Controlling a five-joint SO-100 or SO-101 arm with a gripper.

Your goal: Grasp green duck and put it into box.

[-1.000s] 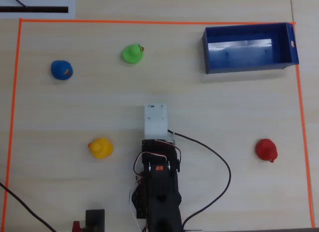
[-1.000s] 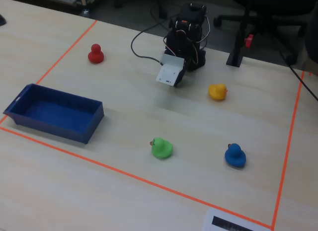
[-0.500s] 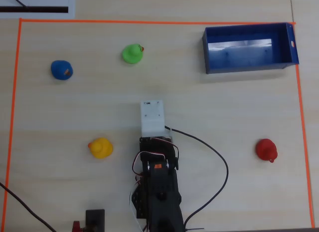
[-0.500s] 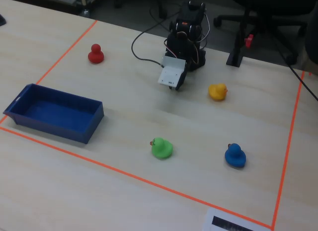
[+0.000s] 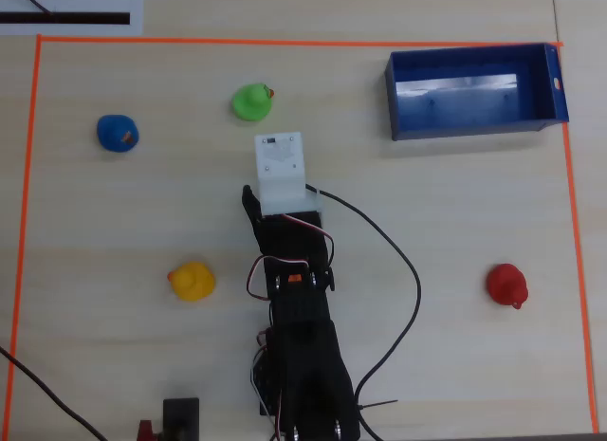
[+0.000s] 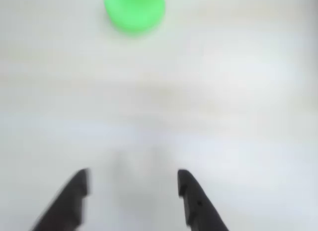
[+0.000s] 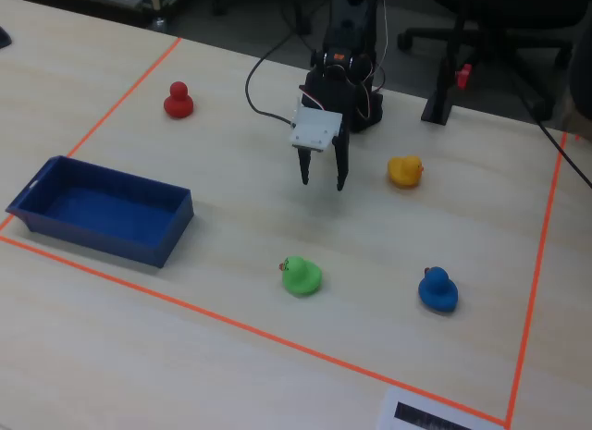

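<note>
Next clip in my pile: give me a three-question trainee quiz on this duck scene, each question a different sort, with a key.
1. True or false: the hand is shut on the green duck.
2. Multiple choice: in the overhead view, which duck lies nearest the box? A) blue duck B) green duck C) yellow duck
3. Fill in: the duck on the table lying alone, right of the arm in the overhead view, is coloured ____.

Key:
1. False; the fingers are spread with only bare table between them, and the green duck sits apart, ahead of them.
2. B.
3. Red; the red duck.
</note>
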